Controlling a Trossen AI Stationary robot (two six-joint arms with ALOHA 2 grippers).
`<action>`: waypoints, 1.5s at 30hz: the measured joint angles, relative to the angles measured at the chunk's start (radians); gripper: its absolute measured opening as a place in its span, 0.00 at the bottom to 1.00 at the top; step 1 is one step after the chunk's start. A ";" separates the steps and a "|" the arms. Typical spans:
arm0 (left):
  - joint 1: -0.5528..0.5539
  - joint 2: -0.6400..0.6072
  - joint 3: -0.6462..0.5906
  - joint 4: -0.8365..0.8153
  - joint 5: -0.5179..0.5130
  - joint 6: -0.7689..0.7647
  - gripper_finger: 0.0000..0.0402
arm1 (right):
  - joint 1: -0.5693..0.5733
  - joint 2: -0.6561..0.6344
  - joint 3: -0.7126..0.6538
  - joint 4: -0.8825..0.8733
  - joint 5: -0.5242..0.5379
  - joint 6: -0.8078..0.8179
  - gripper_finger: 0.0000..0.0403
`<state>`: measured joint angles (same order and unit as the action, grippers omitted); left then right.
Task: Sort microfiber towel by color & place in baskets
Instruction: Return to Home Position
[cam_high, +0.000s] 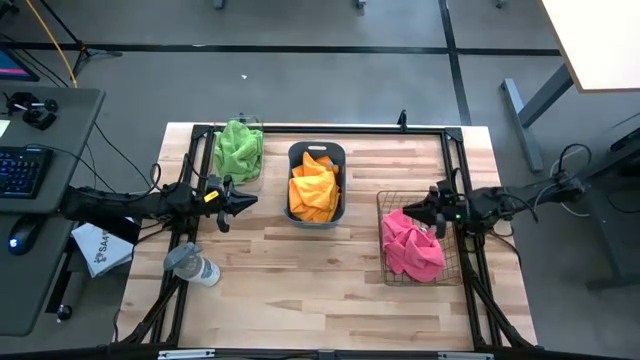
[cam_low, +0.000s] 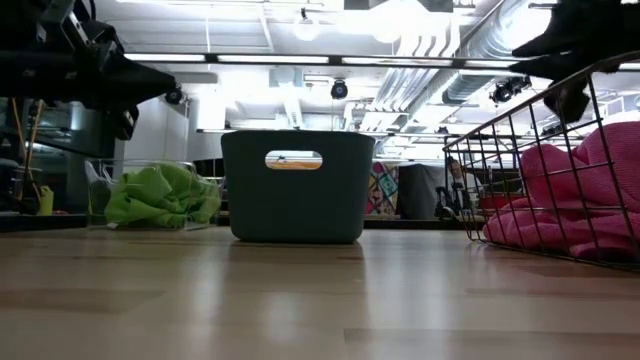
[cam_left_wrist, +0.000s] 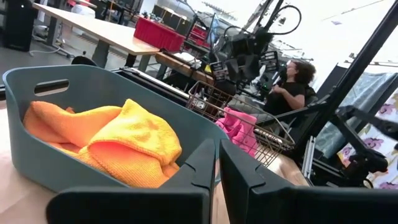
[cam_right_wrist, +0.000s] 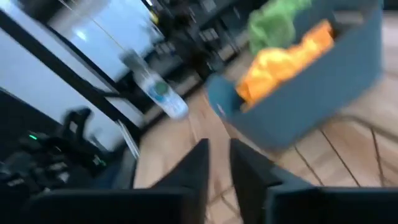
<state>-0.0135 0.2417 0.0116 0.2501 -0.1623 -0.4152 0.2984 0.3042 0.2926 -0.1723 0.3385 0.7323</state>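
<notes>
Three containers stand in a row on the wooden table. A clear bin at far left holds green towels. The teal tub in the middle holds orange and yellow towels. A dark wire basket on the right holds pink towels. My left gripper hovers left of the tub, shut and empty. My right gripper hangs above the wire basket's far part, fingers nearly together, empty.
A plastic water bottle lies on the table's left side, near my left arm. A side desk with a keyboard stands left of the table. A person sits beyond the table. Bare wood fills the near third.
</notes>
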 joint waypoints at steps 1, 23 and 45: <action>0.000 0.000 0.000 0.000 0.000 0.000 0.03 | -0.005 -0.032 -0.035 0.056 0.000 -0.030 0.10; 0.000 0.000 0.000 -0.004 -0.004 0.000 0.03 | -0.162 -0.299 -0.283 0.210 -0.189 -0.433 0.00; 0.000 0.000 0.000 -0.006 -0.004 0.000 0.03 | -0.162 -0.288 -0.283 0.211 -0.183 -0.419 0.01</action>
<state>-0.0135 0.2420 0.0120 0.2436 -0.1665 -0.4156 0.1368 0.0166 0.0101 0.0387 0.1558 0.3130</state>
